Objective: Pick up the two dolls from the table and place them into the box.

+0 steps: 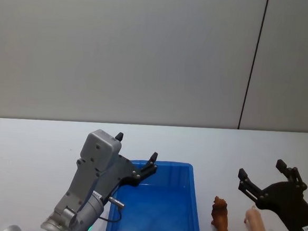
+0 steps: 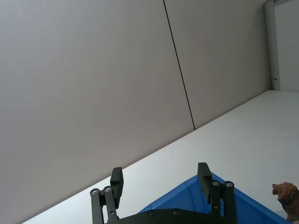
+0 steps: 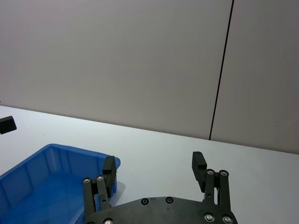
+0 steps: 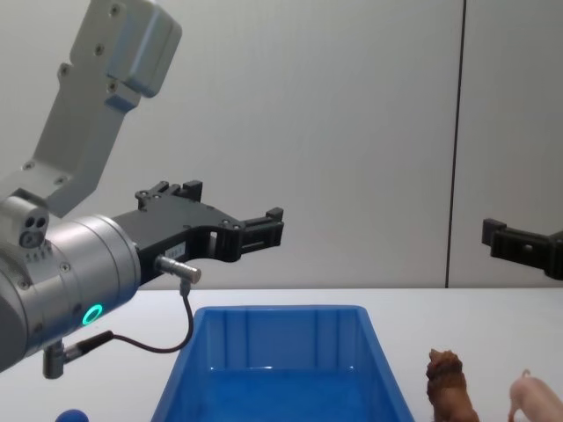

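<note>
The reddish-brown lion doll (image 1: pixel 220 219) stands on the white table (image 1: pixel 30 149) just right of the blue box (image 1: pixel 158 211). The pale pink pig doll (image 1: pixel 256 224) stands right of the lion. Both dolls, the lion (image 4: pixel 449 387) and the pig (image 4: pixel 537 400), appear low in the chest view beside the box (image 4: pixel 281 352). My left gripper (image 1: pixel 136 147) hovers open and empty over the box's far-left rim. My right gripper (image 1: pixel 261 169) hangs open and empty above and slightly beyond the pig. The left wrist view shows the left gripper (image 2: pixel 160 177), the box (image 2: pixel 187 198) and the lion (image 2: pixel 287 196).
A small blue ball (image 4: pixel 70 415) lies on the table left of the box. A grey wall with a dark vertical seam (image 1: pixel 252 64) rises behind the table. In the right wrist view, the right gripper (image 3: pixel 154 165) is above bare tabletop with the box (image 3: pixel 46 177) beside it.
</note>
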Tool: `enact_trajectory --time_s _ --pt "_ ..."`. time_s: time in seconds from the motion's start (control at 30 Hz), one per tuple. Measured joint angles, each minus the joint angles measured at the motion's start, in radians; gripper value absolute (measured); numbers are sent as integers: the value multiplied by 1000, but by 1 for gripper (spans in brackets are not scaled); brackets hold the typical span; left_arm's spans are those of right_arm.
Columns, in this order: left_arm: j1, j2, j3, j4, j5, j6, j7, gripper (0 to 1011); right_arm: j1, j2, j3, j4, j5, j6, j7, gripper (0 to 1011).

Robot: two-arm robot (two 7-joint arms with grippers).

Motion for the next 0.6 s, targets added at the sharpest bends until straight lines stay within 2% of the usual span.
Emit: enact_trajectory --time_s 0.6 --pt "0 0 0 0 0 0 0 1002 0 0 0 0 0 0 0 1001"
